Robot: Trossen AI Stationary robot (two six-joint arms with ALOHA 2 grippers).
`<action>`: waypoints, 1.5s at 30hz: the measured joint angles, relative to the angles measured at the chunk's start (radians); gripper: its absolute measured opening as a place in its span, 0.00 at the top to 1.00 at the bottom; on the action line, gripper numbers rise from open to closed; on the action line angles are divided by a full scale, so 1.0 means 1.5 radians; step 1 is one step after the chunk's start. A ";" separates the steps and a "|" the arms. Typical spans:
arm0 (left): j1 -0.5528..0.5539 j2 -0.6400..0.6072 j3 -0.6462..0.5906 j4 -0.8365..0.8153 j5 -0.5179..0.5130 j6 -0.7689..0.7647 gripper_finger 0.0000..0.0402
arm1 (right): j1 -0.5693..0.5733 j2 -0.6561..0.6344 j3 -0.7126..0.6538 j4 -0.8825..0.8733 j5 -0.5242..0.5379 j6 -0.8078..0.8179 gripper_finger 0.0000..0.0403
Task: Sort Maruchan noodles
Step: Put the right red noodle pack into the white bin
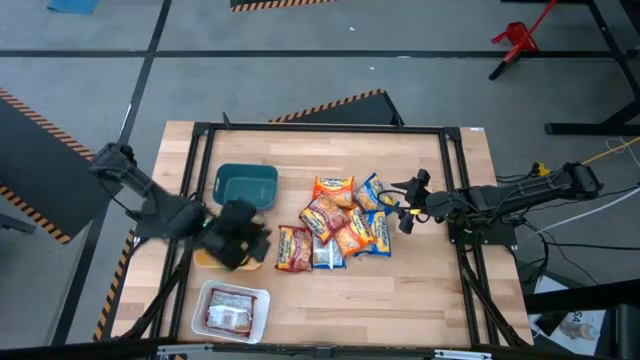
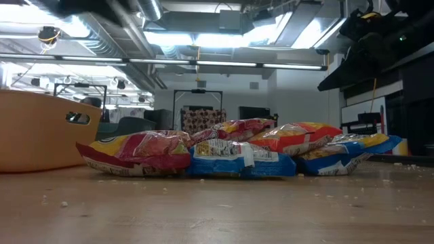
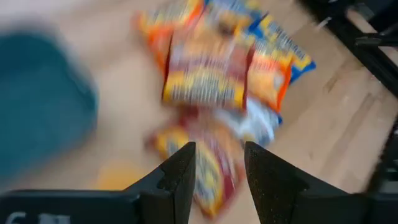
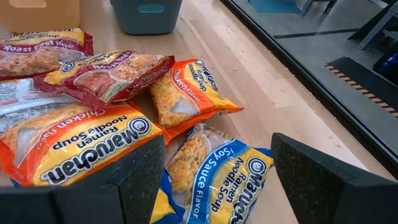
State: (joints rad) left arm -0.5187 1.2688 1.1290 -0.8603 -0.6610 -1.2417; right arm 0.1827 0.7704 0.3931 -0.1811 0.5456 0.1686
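Note:
Several Maruchan noodle packets, orange, red and blue, lie overlapping in a heap on the wooden table's middle. My left gripper hangs above the table just left of the heap, over the yellow tray. Its fingers are open with nothing between them, and a red packet lies on the table below. My right gripper stands open at the heap's right side, its fingers apart above a blue soy-sauce packet without touching it. One red packet lies in the white tray.
A teal tray stands at the far left of the heap, the yellow tray nearer, and the white tray at the near left. A black frame runs round the table's edges. Bare wood lies right of the white tray.

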 joint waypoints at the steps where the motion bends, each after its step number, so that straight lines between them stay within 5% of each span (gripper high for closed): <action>1: 0.033 0.003 0.000 0.040 0.000 0.081 0.66 | 0.000 0.000 0.000 0.000 -0.002 0.008 0.30; 6: 0.195 0.017 0.000 0.136 0.106 0.356 0.60 | 0.000 0.000 0.000 0.003 -0.023 0.057 0.30; 17: 0.467 0.087 -0.027 0.273 0.433 0.583 0.46 | 0.000 0.050 0.000 0.006 -0.033 0.077 0.30; 29: 0.542 0.274 -0.088 0.407 0.598 0.607 0.38 | 0.000 0.123 0.001 0.067 -0.063 0.077 0.30; 45: 0.545 0.386 -0.104 0.554 0.756 0.541 0.36 | 0.000 0.145 0.000 0.115 -0.109 0.053 0.30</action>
State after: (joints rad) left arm 0.2981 1.8479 0.9737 -0.0289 0.4729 -0.4296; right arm 0.1829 0.9886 0.3927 -0.0089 0.3825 0.2478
